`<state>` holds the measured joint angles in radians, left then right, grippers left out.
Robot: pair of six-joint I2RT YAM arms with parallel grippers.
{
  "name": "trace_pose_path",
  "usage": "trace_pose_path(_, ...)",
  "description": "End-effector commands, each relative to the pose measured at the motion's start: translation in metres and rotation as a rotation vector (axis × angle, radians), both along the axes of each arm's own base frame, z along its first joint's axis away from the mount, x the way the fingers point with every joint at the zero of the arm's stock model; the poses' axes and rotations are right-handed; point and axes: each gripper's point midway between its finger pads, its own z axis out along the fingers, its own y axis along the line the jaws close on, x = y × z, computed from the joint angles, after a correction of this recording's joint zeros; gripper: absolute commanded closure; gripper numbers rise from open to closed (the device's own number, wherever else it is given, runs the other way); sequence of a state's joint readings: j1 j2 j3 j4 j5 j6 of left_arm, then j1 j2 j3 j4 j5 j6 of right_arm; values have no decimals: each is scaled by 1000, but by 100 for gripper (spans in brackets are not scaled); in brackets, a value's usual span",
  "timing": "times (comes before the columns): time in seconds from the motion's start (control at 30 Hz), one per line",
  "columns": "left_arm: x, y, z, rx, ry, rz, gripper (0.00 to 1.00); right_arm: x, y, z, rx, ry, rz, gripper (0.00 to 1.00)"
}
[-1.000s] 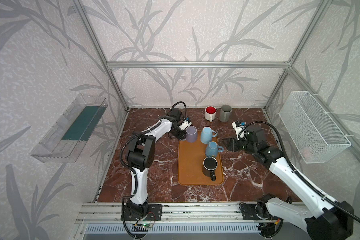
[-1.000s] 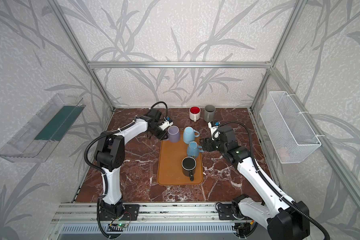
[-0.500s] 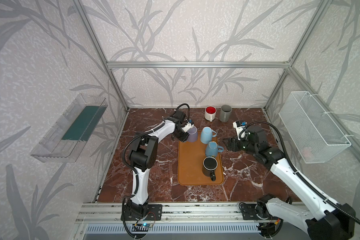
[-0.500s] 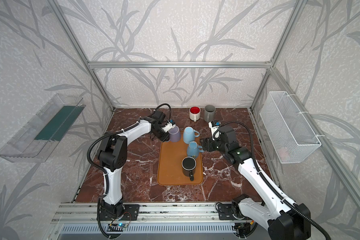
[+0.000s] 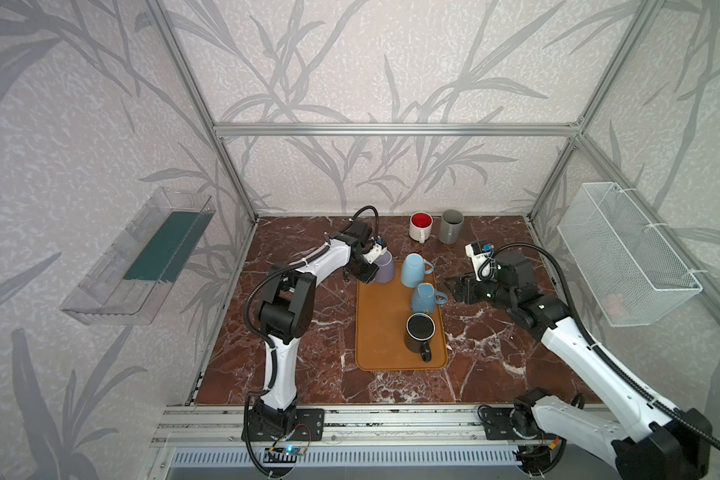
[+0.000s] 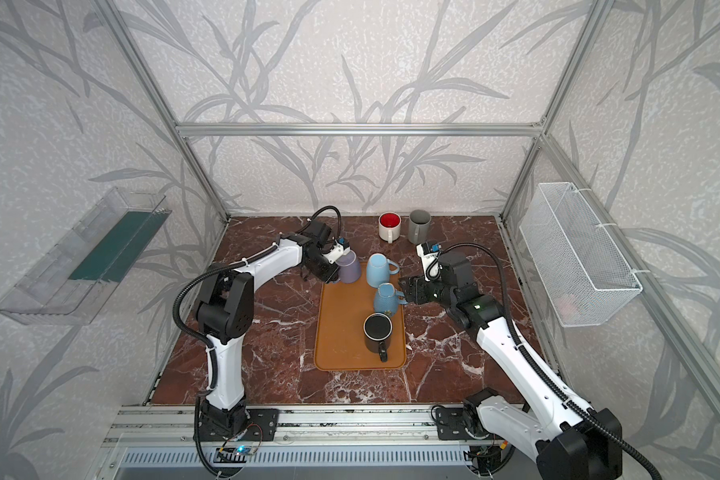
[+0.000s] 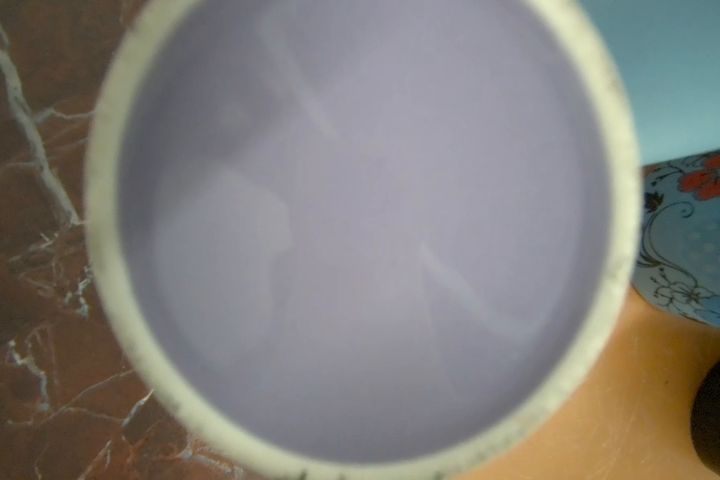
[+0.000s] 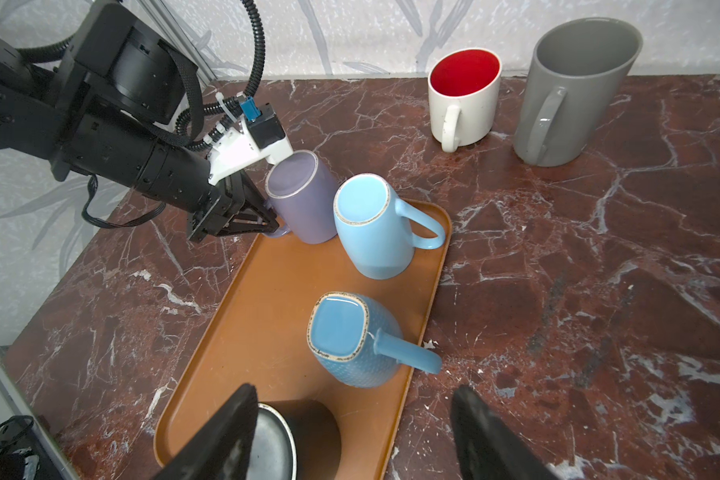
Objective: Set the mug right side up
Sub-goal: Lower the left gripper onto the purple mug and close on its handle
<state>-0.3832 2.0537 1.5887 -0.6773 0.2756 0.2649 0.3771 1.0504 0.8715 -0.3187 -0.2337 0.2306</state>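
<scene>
Left jaws clamp the purple mug (image 8: 308,203) by its handle, arm (image 5: 321,258) stretched low; right jaws apart.

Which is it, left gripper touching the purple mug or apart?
Touching. The right wrist view shows the left gripper closed on the handle of the purple mug.

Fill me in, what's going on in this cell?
The left claw is shut on the purple mug by its handle, at the far corner of the tray. The mug is base up, not yet turned. The right claw hangs open beside the dotted blue mug, holding nothing. That one and the pale blue mug also stand base up on the tray. A red-lined mug and a grey mug stand upright on the table behind.
</scene>
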Motion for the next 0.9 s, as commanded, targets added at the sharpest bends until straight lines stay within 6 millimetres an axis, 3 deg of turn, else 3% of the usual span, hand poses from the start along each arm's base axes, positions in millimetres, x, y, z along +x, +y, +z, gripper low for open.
trace_pose_path(0.0,4,-1,46,-73,-104,47,94,-5,6,4,30,-13,38,26)
trace_pose_path(0.27,-16,6,53,-94,-74,143,94,-4,11,4,47,-14,54,27)
trace_pose_path(0.6,-31,-4,15,-69,-98,202,94,-4,10,1,45,-11,49,27)
trace_pose_path(0.87,-53,-7,10,-42,-89,206,94,-6,9,-2,44,-3,45,27)
